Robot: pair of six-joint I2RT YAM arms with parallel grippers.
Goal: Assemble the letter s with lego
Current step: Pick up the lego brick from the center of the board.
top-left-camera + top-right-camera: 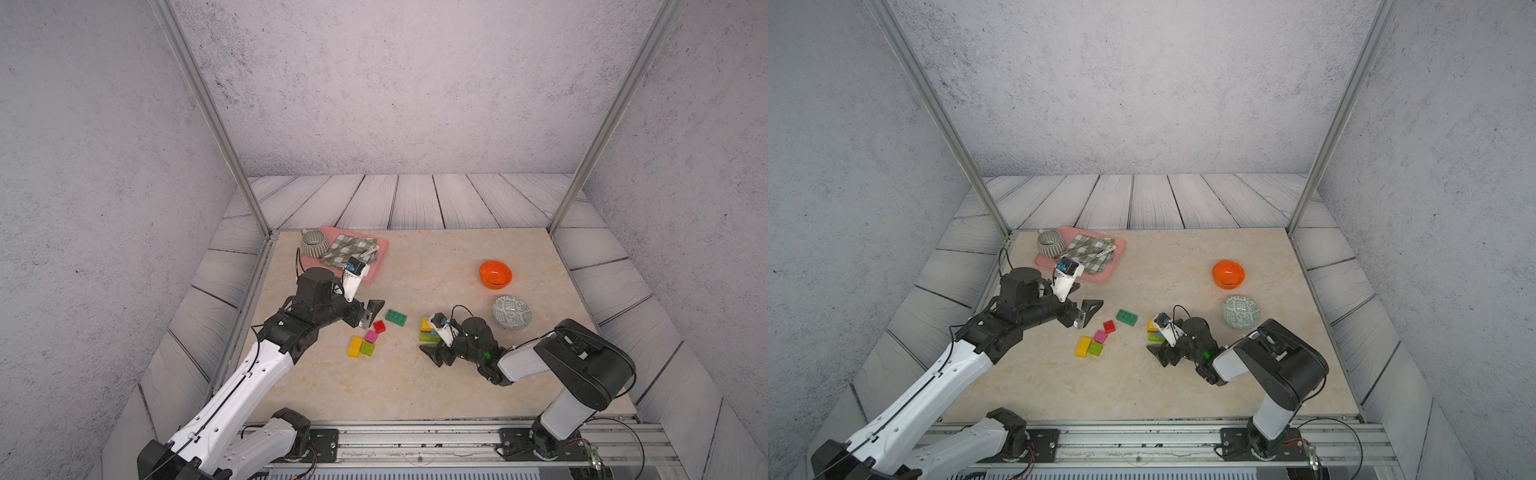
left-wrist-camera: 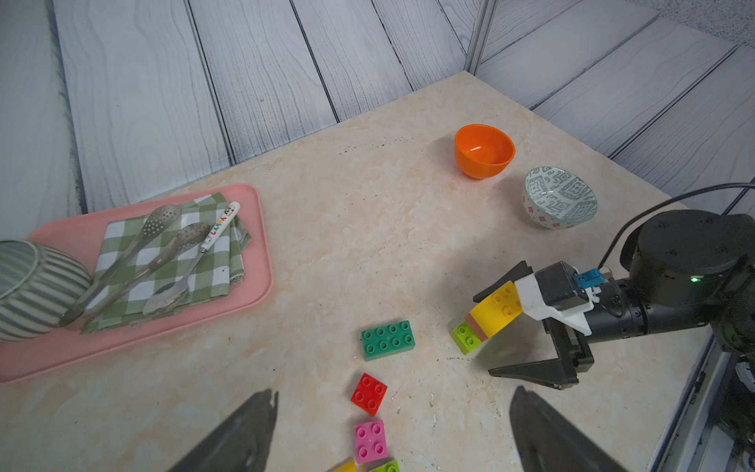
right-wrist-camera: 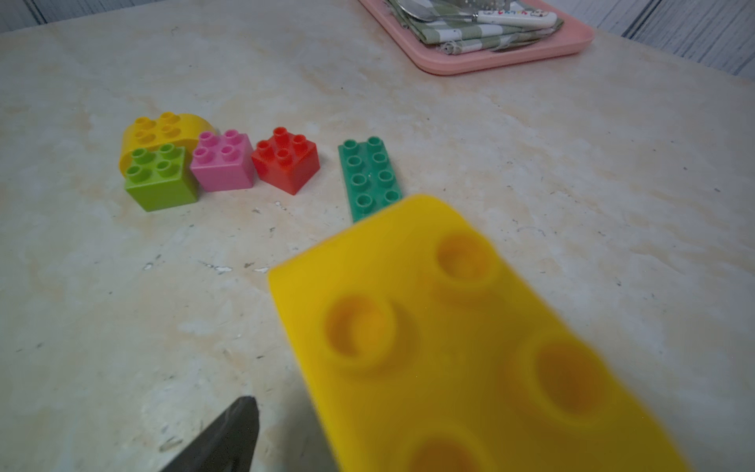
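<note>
Brick stack (image 2: 492, 312) between parted jaws of the right gripper (image 2: 482, 335) — lower bricks half hidden; left gripper (image 1: 371, 312) open, green brick (image 1: 395, 318) at three o'clock.

Lego is all hard moulded plastic, smooth and glossy: dark green brick (image 2: 388, 340), red brick (image 2: 369, 393), pink brick (image 2: 370, 441), yellow brick (image 2: 496, 308). Tabletop (image 2: 367, 229) is a marble-look slab, smooth, low sheen, small scuffs and chips near the bricks. Orange bowl (image 2: 484, 151) glossy plastic. Patterned bowl (image 2: 559, 197) glazed ceramic, shiny. Striped cup (image 2: 36, 286) ribbed ceramic, satin glaze. Pink tray (image 2: 261, 261) matt plastic. Checked cloth (image 2: 220, 265) woven fabric. Tongs (image 2: 163, 214) dull metal, perforated heads. Spoon (image 2: 167, 294) polished metal with a glossy white handle. Frame post (image 1: 216, 124) bare metal. Plank panels (image 1: 415, 199) wood-grain look, matt. Back wall (image 1: 415, 83) rough, matt, plaster-like.
</note>
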